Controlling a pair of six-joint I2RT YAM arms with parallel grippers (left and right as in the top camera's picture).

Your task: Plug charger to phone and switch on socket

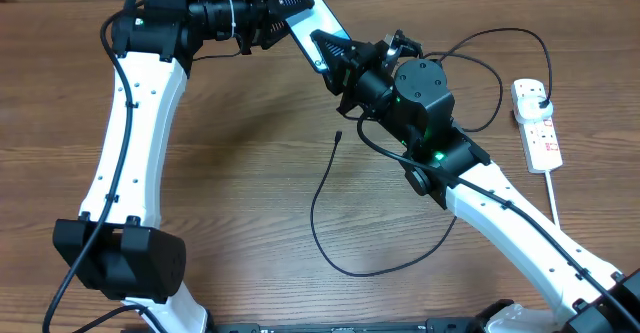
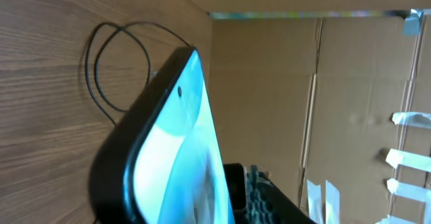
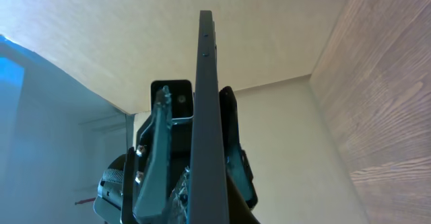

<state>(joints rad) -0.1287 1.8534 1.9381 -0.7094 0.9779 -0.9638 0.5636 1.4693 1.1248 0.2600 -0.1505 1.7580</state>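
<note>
Holds phone (image 1: pixel 320 21) clear of table (image 1: pixel 230 173) in clamped right gripper, meets its other end with left gripper (still closing), likely to steady it and bare its charging edge, with charger (image 1: pixel 325 188) tip lying loose below, well apart from socket (image 1: pixel 538 123).

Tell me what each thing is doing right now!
phone: screen lit, held up off the table.
charger: tip loose on the table, not in the phone.
socket: charger plug in it; switches too small to tell.
left fingers: closing on the phone.
right fingers: shut on the phone.
</note>
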